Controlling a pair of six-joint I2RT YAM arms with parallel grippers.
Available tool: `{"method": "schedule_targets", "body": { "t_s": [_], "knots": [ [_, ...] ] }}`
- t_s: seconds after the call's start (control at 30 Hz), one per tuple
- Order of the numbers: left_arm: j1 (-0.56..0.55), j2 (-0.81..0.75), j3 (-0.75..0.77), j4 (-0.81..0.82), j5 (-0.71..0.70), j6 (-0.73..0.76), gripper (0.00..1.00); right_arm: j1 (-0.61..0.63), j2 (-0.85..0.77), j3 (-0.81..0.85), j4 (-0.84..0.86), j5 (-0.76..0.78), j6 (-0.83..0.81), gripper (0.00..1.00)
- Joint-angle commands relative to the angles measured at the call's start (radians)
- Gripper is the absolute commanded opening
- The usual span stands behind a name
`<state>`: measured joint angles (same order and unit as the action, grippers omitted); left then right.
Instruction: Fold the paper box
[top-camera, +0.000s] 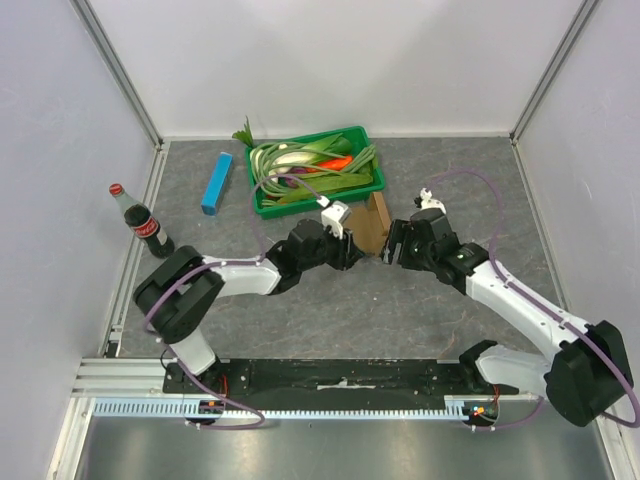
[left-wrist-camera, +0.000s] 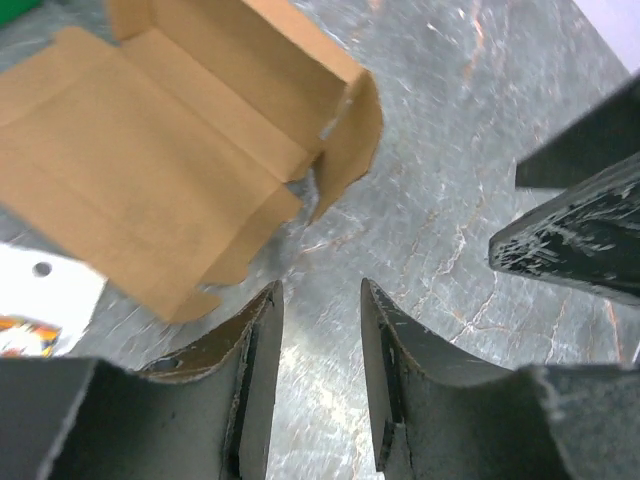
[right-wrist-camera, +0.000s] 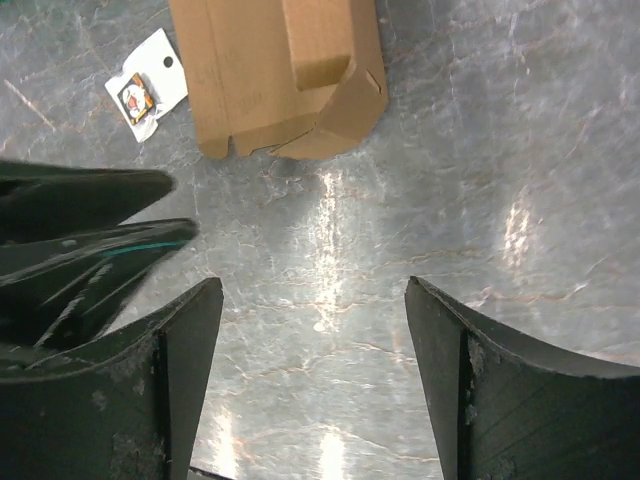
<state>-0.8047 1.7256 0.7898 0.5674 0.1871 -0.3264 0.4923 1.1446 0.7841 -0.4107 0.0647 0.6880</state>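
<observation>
The left gripper (left-wrist-camera: 320, 290) is hovering low over the table (top-camera: 330, 320), its fingers parted only narrowly and gripping nothing. Judging by this, the fold is barely under way and both arms are lining up for a fresh grasp, neither touching the cardboard. Just ahead of that gripper, the paper box (left-wrist-camera: 170, 180) is lying mostly flat on the table, with one long wall and an end flap standing up and the other flaps down. It is sitting close in front of the green tray (top-camera: 300, 203), beside a small white card (right-wrist-camera: 145, 90). The right gripper (right-wrist-camera: 312, 290) is facing it from the other side, jaws spread wide and empty, the box just beyond its tips. The next move is probably calling for one gripper pinning the flat panel while the other is raising a lying wall along its crease.
</observation>
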Motion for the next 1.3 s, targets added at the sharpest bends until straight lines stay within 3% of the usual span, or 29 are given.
{"method": "schedule_targets", "body": {
  "t_s": [0.0,0.13,0.37,0.53,0.67,0.87,0.97,1.0,1.07,1.27],
  "knots": [
    [0.009,-0.160,-0.082,-0.089,-0.182,-0.106,0.44,0.071,0.020,-0.049,0.065,0.187,0.269,0.81],
    [0.009,-0.283,-0.171,-0.136,-0.242,-0.126,0.45,0.153,0.073,-0.034,0.096,0.381,0.525,0.80],
    [0.004,-0.518,-0.300,-0.224,-0.233,-0.171,0.45,0.207,0.329,0.181,-0.072,0.498,0.617,0.80],
    [-0.007,-0.662,-0.371,-0.262,-0.222,-0.201,0.45,0.210,0.446,0.274,-0.137,0.596,0.633,0.73],
    [-0.022,-0.736,-0.400,-0.288,-0.218,-0.209,0.45,0.227,0.503,0.355,-0.259,0.691,0.643,0.56],
    [-0.030,-0.816,-0.394,-0.325,-0.202,-0.175,0.45,0.241,0.583,0.405,-0.333,0.745,0.650,0.47],
    [-0.030,-0.825,-0.359,-0.360,-0.192,-0.142,0.45,0.242,0.580,0.391,-0.336,0.751,0.640,0.31],
    [-0.030,-0.827,-0.350,-0.371,-0.193,-0.134,0.45,0.242,0.575,0.386,-0.336,0.754,0.634,0.18],
    [-0.028,-0.830,-0.327,-0.392,-0.193,-0.122,0.45,0.242,0.552,0.376,-0.339,0.759,0.605,0.08],
    [-0.027,-0.825,-0.265,-0.419,-0.193,-0.132,0.48,0.242,0.431,0.339,-0.329,0.750,0.321,0.00]
  ]
}}
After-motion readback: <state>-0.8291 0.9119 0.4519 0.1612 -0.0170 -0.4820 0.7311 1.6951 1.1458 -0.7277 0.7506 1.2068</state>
